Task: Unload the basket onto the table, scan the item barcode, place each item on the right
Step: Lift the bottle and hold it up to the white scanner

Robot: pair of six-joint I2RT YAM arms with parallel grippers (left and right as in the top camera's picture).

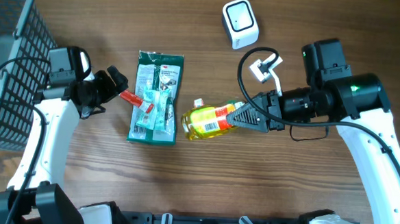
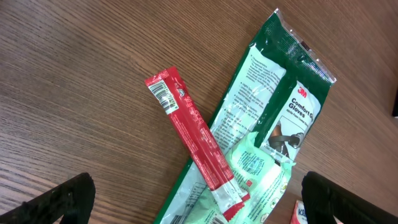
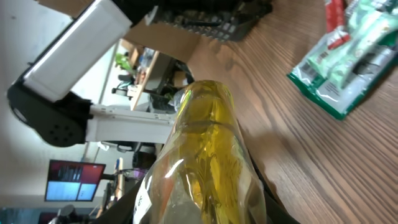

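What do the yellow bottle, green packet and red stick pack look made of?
Bottle: clear glossy plastic, probably; yellow liquid shows through, with bright highlights. Green packet: thin glossy plastic film; it wrinkles and has a see-through window. Red stick pack: glossy film or foil, likely; crimped flat ends.

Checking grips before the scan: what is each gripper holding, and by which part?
The right gripper grips the yellow bottle by its cap end, opposite the base. The left gripper is open near the red packet, holding nothing.
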